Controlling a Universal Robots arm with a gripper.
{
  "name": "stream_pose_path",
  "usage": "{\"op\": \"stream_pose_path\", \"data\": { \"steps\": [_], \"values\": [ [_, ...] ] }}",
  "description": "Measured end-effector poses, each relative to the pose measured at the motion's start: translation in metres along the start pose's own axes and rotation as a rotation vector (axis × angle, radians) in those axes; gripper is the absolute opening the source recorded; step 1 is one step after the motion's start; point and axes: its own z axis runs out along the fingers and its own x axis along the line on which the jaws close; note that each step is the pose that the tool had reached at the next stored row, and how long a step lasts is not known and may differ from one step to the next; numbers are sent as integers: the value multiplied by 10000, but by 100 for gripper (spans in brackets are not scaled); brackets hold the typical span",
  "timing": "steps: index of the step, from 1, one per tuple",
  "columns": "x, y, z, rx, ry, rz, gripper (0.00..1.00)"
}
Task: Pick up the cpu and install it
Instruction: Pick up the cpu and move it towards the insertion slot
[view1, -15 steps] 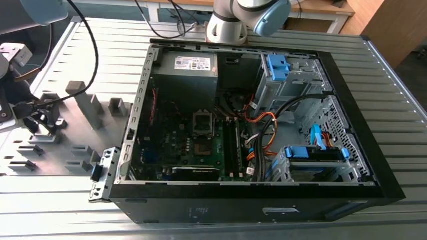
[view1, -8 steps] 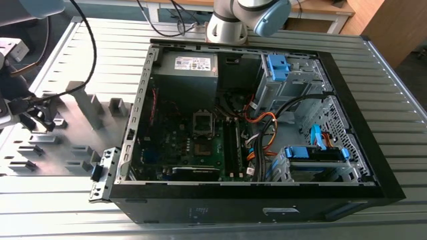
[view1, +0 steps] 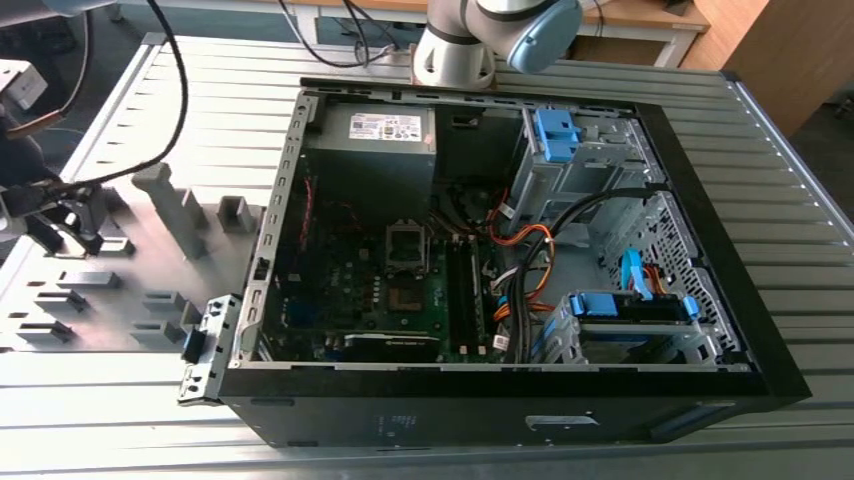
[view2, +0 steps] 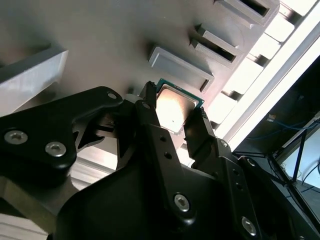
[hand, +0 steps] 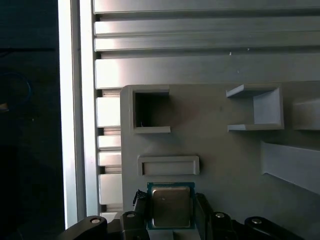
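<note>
Gripper (view2: 175, 117): black, matte metal, screw heads along its flanks; jaws clamped on the cpu (view2: 175, 107), a small flat square chip with a dull silver-grey metal top and a thin green board rim; the two black fingers (view2: 150, 112) bear against opposite edges of it. In the first wrist view the cpu (hand: 170, 206) sits squarely between the jaws, its other two edges free; whether its underside touches the surface beneath cannot be told.

Under the jaws lies a smooth pale grey fixture plate (hand: 225, 150) with moulded shapes; just beyond the fingertips, a shallow rectangular raised frame (hand: 168, 165); farther beyond, a square open pocket (hand: 150, 112) and a U-shaped bracket (hand: 260, 107); bare flat plate lies between these. To one side of the jaws the plate's edge meets the ribbed, bright aluminium table (hand: 200, 45).

In the exterior view the black steel computer case (view1: 467, 395) lies open on that table, apart from the jaws; a white label (view1: 390, 127) on its grey power supply carries print too small to read; the chip's top shows soft glare, any marking unreadable.
</note>
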Motion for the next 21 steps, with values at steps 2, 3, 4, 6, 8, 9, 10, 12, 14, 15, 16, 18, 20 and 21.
{"op": "stream_pose_path", "data": {
  "steps": [2,3,4,6,8,9,10,12,14,15,16,18,20,21],
  "values": [
    [-1,1,-42,-1,-2,0,47],
    [-1,2,-66,-1,-2,0,47],
    [-2,2,-91,-1,-1,0,47],
    [-2,3,-147,-1,-1,0,47],
    [-3,4,-196,-1,-1,0,47],
    [-3,5,-216,-1,-1,1,47],
    [-4,5,-237,1,0,0,47],
    [-5,6,-276,-1,-2,0,47],
    [-5,7,-313,-1,-1,0,47],
    [-5,7,-333,-1,-1,0,47],
    [-6,8,-354,0,-1,0,47],
    [-6,9,-395,-1,-1,0,47],
    [-7,9,-406,-1,-2,0,47],
    [-7,9,-406,-2,-3,0,47]
  ]
}}
